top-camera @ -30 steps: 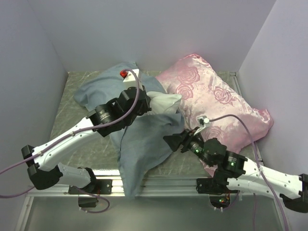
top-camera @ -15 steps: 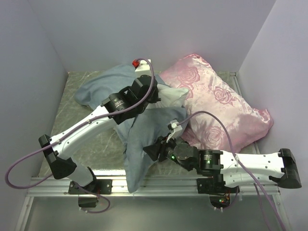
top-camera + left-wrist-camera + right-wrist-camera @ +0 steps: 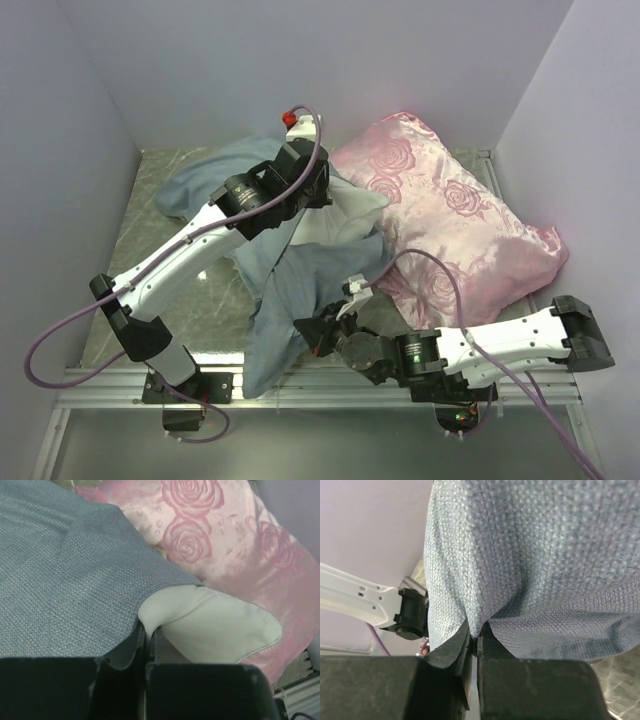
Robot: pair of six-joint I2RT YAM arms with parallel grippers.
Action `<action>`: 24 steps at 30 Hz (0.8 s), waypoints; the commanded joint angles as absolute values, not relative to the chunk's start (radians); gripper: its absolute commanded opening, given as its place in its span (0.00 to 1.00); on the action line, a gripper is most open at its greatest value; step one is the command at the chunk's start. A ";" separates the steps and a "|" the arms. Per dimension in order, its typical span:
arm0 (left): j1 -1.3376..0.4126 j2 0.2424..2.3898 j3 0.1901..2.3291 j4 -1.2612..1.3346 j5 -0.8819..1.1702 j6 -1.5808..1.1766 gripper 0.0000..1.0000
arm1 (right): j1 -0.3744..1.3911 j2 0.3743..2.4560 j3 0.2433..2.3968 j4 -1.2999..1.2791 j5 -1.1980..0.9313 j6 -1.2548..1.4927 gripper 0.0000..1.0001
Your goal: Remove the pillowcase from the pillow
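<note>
The pillowcase (image 3: 300, 280) shows its grey-blue inside and lies crumpled from the back left to the near edge. A white corner of the pillow (image 3: 215, 625) pokes out of it beside the pink cushion. My left gripper (image 3: 147, 630) is shut on that white corner, and in the top view the left gripper (image 3: 318, 195) sits over the middle of the heap. My right gripper (image 3: 477, 632) is shut on a fold of the pillowcase (image 3: 530, 555); from above the right gripper (image 3: 310, 332) is low at the near edge, holding the hanging cloth.
A pink satin rose-patterned cushion (image 3: 450, 215) fills the back right, touching the pillow. White walls close in the left, back and right sides. A metal rail (image 3: 330, 375) runs along the near edge, and bare marbled table (image 3: 140, 230) shows at the left.
My right gripper has swung left toward the near edge and shut on the pillowcase. My left gripper has moved farther back, still holding the pillow corner.
</note>
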State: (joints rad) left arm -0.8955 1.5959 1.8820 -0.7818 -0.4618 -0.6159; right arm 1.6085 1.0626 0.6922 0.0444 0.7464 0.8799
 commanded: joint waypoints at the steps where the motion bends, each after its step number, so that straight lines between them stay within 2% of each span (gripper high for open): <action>1: -0.838 1.589 2.031 -0.482 -0.502 -0.606 0.00 | 1.720 1.163 0.681 -0.003 0.629 0.942 0.05; 7: -0.813 1.609 2.065 -0.486 -0.477 -0.603 0.00 | 1.753 1.276 0.718 0.015 0.610 0.954 0.15; 11: -0.813 1.594 2.034 -0.469 -0.472 -0.607 0.00 | 1.755 1.255 0.715 -0.015 0.649 0.968 0.26; 13: -0.813 1.585 2.029 -0.466 -0.471 -0.609 0.00 | 1.755 1.229 0.700 -0.023 0.678 0.982 0.29; 15: -0.813 1.580 2.031 -0.463 -0.468 -0.607 0.00 | 1.755 1.218 0.690 -0.025 0.692 0.995 0.30; 18: -0.813 1.582 2.042 -0.468 -0.465 -0.606 0.00 | 1.755 1.206 0.675 -0.034 0.722 1.017 0.23; 20: -0.813 1.578 2.042 -0.469 -0.466 -0.604 0.00 | 1.755 1.168 0.661 -0.024 0.745 1.006 0.32; 21: -0.813 1.578 2.042 -0.471 -0.468 -0.604 0.00 | 1.755 1.151 0.658 -0.034 0.762 1.006 0.47; 24: -0.813 1.577 2.042 -0.469 -0.462 -0.606 0.00 | 1.755 1.060 0.653 -0.101 0.840 1.023 0.66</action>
State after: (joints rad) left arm -0.8062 1.6444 1.9606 -0.6479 -0.4534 -0.6052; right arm 1.7561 1.1446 0.6571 -0.0586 0.7174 0.9962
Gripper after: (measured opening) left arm 0.044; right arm 0.620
